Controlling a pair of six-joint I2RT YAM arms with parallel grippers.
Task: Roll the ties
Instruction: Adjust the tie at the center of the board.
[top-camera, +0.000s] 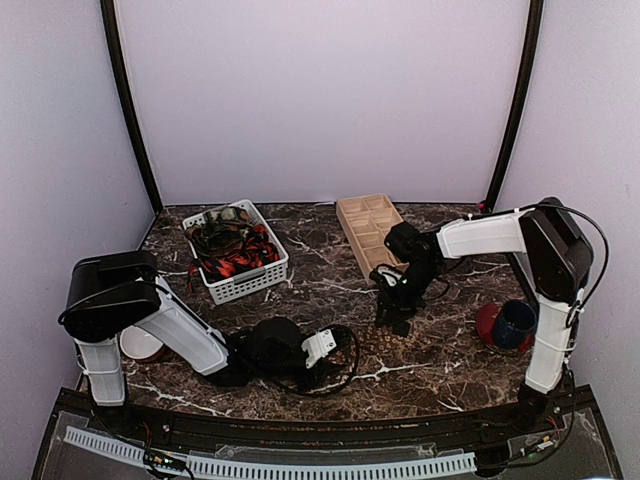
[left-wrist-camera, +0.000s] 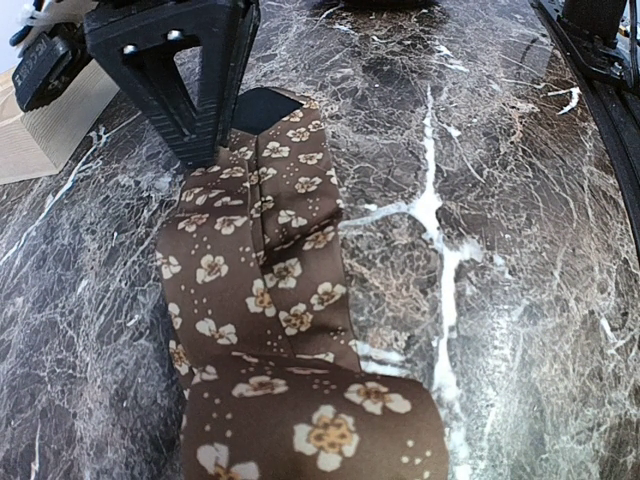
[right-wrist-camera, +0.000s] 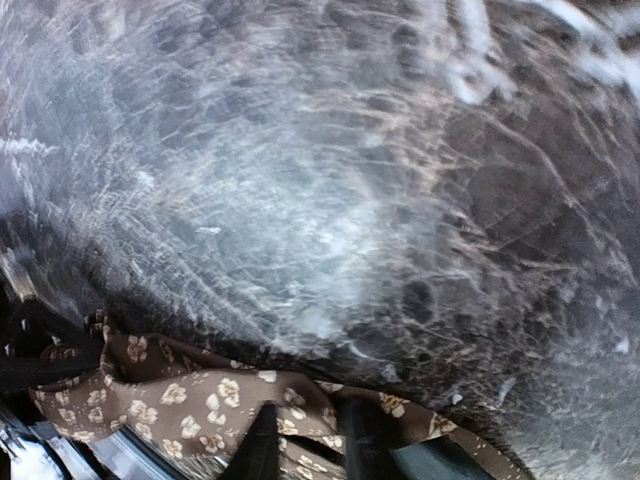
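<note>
A brown tie (left-wrist-camera: 260, 270) with small tan flowers lies flat on the dark marble table, running between my two grippers. Its near end is wound into a roll (left-wrist-camera: 320, 430) that fills the bottom of the left wrist view and hides my left gripper's fingers. From above, the left gripper (top-camera: 325, 348) lies low on the table with the tie (top-camera: 378, 338) stretching to the right gripper (top-camera: 393, 318). The right gripper (right-wrist-camera: 312, 425) stands on the tie's far end with bunched fabric between its two dark fingers (left-wrist-camera: 195, 110). More ties (top-camera: 235, 255), red-and-black and dark-patterned, lie heaped in a basket.
The white basket (top-camera: 250, 287) stands at the back left. A wooden compartment tray (top-camera: 368, 232) is at the back centre, just behind the right gripper. A blue cup (top-camera: 515, 322) on a red plate (top-camera: 487, 322) sits at the right. A white round object (top-camera: 140, 345) lies by the left arm's base.
</note>
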